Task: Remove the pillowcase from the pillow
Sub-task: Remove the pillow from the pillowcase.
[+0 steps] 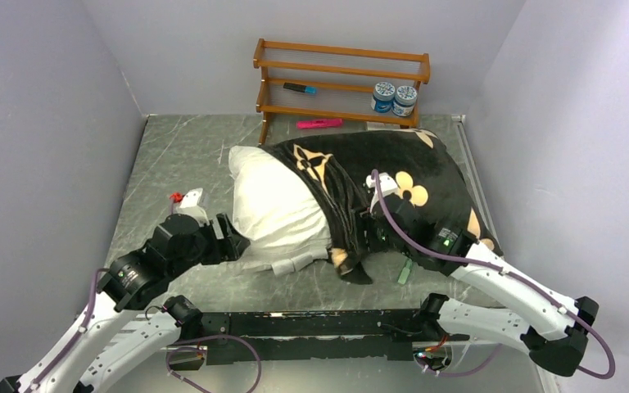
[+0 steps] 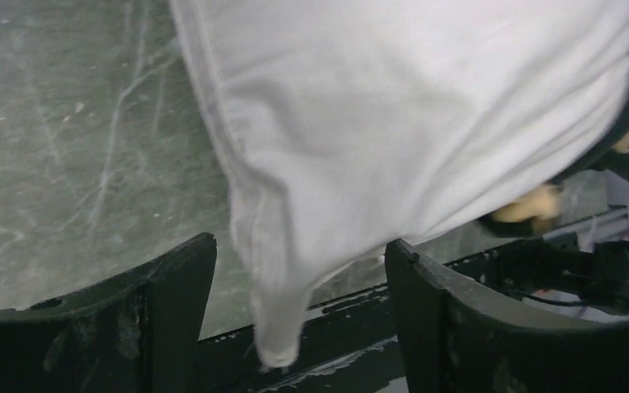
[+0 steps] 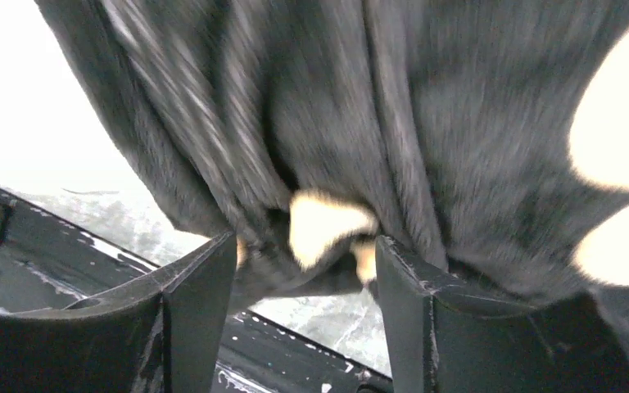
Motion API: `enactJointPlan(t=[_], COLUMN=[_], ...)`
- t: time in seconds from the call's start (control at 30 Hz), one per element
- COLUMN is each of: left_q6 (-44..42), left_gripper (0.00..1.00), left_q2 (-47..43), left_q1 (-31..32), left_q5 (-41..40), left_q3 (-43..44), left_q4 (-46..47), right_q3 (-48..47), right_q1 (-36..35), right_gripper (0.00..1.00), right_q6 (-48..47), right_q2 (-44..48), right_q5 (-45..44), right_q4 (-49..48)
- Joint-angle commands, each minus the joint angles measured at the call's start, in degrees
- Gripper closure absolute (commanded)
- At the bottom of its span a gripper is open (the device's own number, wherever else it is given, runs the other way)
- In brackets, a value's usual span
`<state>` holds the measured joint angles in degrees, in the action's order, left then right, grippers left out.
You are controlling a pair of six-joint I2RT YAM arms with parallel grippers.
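Two pairs of black fingers are standing spread: the left fingers (image 2: pixel 176 299) are framing the hanging corner of the large plump white rectangular pillow (image 2: pixel 393 106) without pinching it, and the right fingers (image 3: pixel 196 307) are standing apart around a bunched fold of the black plush pillowcase (image 3: pixel 426 123) with cream-yellow flower motifs. The pillow is lying on the grey marbled desk (image 1: pixel 180 155), its left half showing bare white while the pillowcase is covering its right half.

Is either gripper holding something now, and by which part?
Nothing is held. The left gripper stands open around a corner of the pillow; the right gripper stands open around the bunched pillowcase.
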<state>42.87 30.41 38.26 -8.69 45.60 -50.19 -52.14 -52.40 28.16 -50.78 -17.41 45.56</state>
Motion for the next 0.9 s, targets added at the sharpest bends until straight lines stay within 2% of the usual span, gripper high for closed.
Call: enactJointPlan(t=[0.0,0.13,0.33,0.57,0.87], left_q6=[-7.3,-12.6,-17.1,-14.3,-8.0], left_gripper=[0.16,0.08,0.07,0.06,0.07], left_q2=[4.2,11.4,20.6,30.1,47.0], left_q1=[-0.2,-0.3,-2.0,-14.4,-26.8], left_q5=[7.5,11.1,11.9,17.9,23.7], left_q3=[4.8,9.2,16.3,18.6,26.6], left_q4=[7.0,10.8,15.7,22.7,29.0], right_q3=[-10.8,-16.6,-25.0,-35.9,-42.8], right_q1=[0.4,0.5,1.8,6.2,10.1], right_gripper=[0.32,0.22,0.2,0.2,0.18], right_q6=[-7.7,-11.8,-16.9,-20.5,-18.9], right_q2=[-3.2,-7.4,-16.4,-29.2,-38.0], right_q5=[3.2,4.8,6.6,9.6,11.7], right_q4=[1.3,0.5,-5.4,-10.2,-14.7])
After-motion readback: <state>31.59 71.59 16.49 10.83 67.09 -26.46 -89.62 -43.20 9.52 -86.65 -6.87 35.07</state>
